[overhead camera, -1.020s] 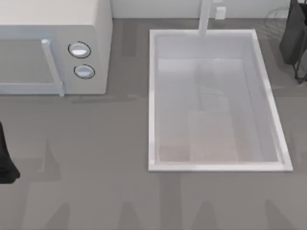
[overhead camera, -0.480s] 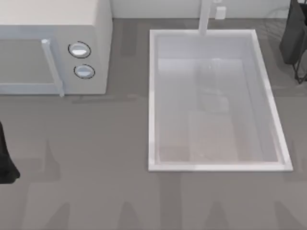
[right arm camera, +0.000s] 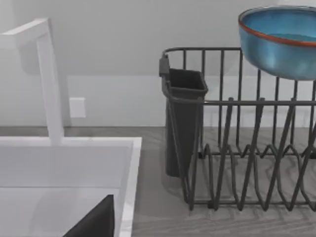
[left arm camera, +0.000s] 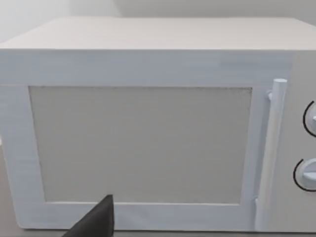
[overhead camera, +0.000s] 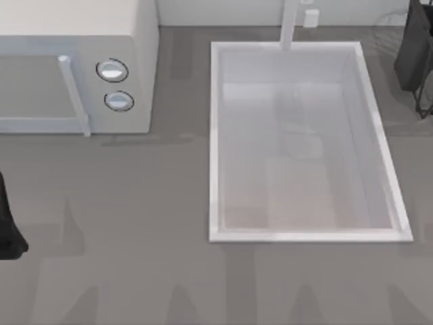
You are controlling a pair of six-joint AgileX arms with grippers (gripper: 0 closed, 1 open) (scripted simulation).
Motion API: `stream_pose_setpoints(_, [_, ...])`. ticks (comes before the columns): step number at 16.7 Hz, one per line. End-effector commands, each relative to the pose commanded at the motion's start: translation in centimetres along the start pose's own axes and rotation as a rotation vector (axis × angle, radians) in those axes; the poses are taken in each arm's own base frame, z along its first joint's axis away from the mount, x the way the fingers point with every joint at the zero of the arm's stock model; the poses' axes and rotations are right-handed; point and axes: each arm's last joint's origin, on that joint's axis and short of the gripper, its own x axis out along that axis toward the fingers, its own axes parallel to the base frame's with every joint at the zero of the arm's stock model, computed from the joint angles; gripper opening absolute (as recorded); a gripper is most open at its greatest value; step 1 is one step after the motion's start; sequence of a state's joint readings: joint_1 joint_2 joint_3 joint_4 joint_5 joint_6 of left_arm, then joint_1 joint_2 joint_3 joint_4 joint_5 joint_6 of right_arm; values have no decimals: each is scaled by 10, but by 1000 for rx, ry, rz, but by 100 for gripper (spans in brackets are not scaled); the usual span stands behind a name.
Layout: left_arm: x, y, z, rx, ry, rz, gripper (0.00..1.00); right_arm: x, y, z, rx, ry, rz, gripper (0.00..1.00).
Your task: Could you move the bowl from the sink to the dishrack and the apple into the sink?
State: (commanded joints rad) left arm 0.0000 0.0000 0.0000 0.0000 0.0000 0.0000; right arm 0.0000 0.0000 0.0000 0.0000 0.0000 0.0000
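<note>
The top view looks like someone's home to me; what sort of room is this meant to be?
Most likely a kitchen counter, in simulation: a white sink with a faucet post, a microwave beside it, and a wire dishrack with a blue bowl above it.

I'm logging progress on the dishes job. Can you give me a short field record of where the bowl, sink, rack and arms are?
bowl: blue bowl above the dishrack, seen in the right wrist view
sink: sink holds nothing, by the top view
microwave: microwave at the table's left, door shut
left arm: at the top view's left edge
right arm: out of the top view
</note>
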Motion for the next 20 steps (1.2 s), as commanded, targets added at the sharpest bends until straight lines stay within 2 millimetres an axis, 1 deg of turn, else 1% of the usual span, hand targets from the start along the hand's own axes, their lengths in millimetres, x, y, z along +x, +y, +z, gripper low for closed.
stream_pose_setpoints(15, [0,0,0,0,0,0,100,0,0,0,0,1,0,100])
stream_pose_setpoints(17, [0,0,0,0,0,0,100,0,-1,5,-11,29,-6,100])
stream_pose_setpoints(20, [0,0,0,0,0,0,100,3,-4,22,-47,149,-35,100])
